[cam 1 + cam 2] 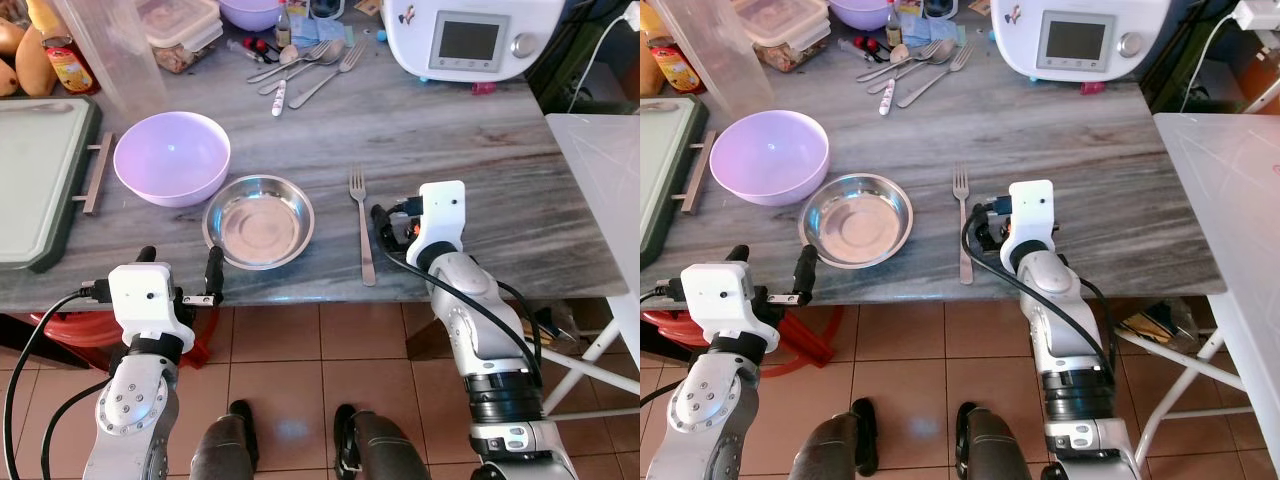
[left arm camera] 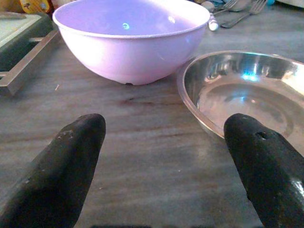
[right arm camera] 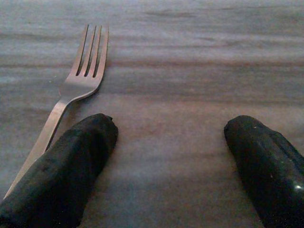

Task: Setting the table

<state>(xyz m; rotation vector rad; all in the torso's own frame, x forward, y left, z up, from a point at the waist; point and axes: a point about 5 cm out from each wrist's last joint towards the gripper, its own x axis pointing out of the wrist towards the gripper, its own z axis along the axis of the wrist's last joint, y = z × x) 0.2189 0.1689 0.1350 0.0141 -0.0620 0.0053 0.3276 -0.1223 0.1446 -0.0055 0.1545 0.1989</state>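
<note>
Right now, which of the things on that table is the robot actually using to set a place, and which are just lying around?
Job in hand:
steel bowl
fork
purple bowl
left gripper, open
right gripper, open beside the fork

Lying about:
spare cutlery
kitchen machine
green tray
food box

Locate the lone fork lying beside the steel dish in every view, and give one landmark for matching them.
Left eye view: fork lies right of the steel dish, just left of the right hand.
Right eye view: fork between dish and right hand.
Left wrist view: the dish and purple bowl are there, not the fork.
Right wrist view: fork beside one finger.
Shared landmark: the grey streaked tabletop.
</note>
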